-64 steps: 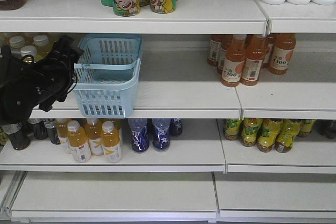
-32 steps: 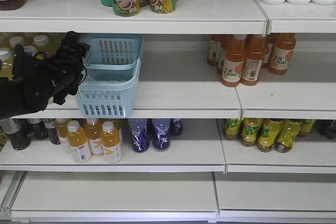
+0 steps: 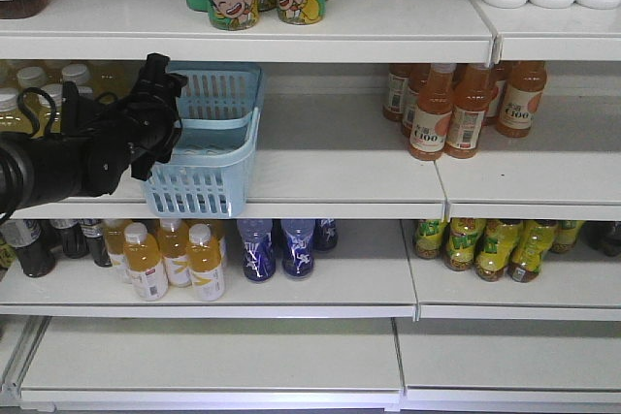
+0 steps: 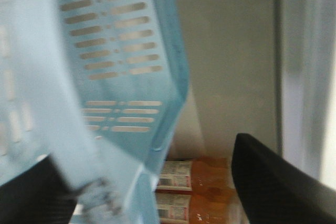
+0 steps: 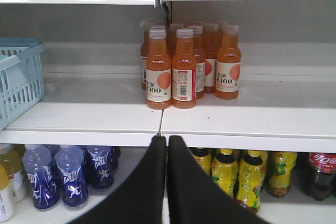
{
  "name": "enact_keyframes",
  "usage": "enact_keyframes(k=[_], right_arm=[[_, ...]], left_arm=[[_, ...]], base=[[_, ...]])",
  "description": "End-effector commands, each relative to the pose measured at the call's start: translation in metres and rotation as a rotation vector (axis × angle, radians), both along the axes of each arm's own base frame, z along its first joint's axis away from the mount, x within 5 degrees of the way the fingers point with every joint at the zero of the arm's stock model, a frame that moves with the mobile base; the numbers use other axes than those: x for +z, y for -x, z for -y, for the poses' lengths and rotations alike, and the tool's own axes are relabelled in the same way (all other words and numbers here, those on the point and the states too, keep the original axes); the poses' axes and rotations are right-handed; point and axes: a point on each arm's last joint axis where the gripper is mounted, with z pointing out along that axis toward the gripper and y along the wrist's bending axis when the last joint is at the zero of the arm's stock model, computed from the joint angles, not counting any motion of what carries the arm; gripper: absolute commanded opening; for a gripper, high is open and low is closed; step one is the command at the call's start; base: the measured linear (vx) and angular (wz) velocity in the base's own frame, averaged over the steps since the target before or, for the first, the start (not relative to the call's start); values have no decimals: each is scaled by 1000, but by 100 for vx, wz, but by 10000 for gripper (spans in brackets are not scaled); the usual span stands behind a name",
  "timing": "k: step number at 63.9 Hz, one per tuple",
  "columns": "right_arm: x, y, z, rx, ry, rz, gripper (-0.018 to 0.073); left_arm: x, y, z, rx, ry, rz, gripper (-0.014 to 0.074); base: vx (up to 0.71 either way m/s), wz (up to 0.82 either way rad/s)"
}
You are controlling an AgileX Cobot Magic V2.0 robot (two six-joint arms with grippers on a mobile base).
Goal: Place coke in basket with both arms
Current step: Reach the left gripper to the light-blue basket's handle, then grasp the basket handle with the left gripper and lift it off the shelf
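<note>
White shop shelving, several tiers stocked with drinks. Landmark: the basket, light blue, slotted sides, standing on the middle tier at its left end.

Progress: early, by my reading. Basket looks empty as far as its open top shows. No bottle in either arm.

- Left gripper is at the basket's left rim. In the wrist view its jaws stand well apart with the basket's blurred wall between them, not closed on it.
- Right gripper has jaws together, nothing held. It hangs off the shelf front, right of the basket and below its tier.
- The coke sits one tier below the basket and far to its right, just past the yellow-green bottles. It is upright, untouched and half cut by the frame edge.

Left to do: take the coke, carry it to the basket, drop it in.

Coke's look: small dark bottle, red wrap label with white script. Cap hidden under the shelf lip.
</note>
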Motion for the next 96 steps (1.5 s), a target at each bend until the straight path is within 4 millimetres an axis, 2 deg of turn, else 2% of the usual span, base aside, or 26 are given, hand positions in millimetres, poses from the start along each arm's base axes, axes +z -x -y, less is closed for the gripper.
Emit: enact_keyframes(k=[1,11,22,29,37,52,60,66,71,74,82,96], right_arm=[[4,1,0,0,8,81,-9],[4,1,0,0,8,81,-9],[4,1,0,0,8,81,-9],[4,1,0,0,8,81,-9],[4,1,0,0,8,81,-9],[4,1,0,0,8,81,-9],[4,1,0,0,8,81,-9],[4,1,0,0,8,81,-9],[4,1,0,0,8,81,-9],[4,1,0,0,8,81,-9],[4,1,0,0,8,81,-9],[4,1,0,0,8,81,-9]], left_arm=[[45,-3,6,-52,62,267,477],[36,-5,11,-76,220,275,276],[37,-2,20,-192,144,311,-6],[46,2,27,-289,114,423,-8],[56,8,34,-392,181,527,-8],[65,29,49,-633,230,566,-8],[54,52,48,-687,210,509,-8],[50,75,43,-735,259,541,-8],[49,94,39,-829,313,603,-8],[47,105,42,-910,315,576,-8],[45,129,50,-1144,175,519,-8],[39,156,55,-1415,42,373,-8]], base=[[0,0],[0,0],[0,0],[0,0],[0,0],[0,0],[0,0],[0,0],[0,0],[0,0],[0,0],[0,0]])
